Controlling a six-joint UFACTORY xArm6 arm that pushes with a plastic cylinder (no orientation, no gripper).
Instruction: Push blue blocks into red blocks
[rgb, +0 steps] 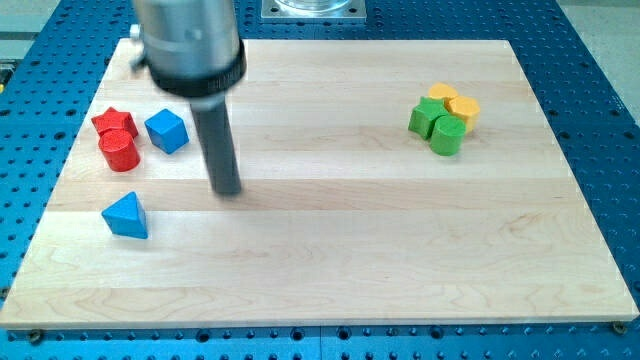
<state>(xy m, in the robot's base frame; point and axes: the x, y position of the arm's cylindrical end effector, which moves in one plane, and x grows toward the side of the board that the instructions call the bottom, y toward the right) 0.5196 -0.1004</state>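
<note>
A red star-shaped block (113, 122) and a red cylinder (119, 151) sit together at the view's left. A blue cube (166, 131) lies just right of them, close to the red star. A blue triangular block (126, 216) lies below them, apart from the red blocks. My tip (228, 188) is low over the board to the right of the blue cube and up-right of the blue triangle, touching neither.
A cluster of two green blocks (437, 126) and two yellow blocks (453, 103) sits at the view's upper right. The wooden board (330, 270) ends in a blue perforated table on all sides.
</note>
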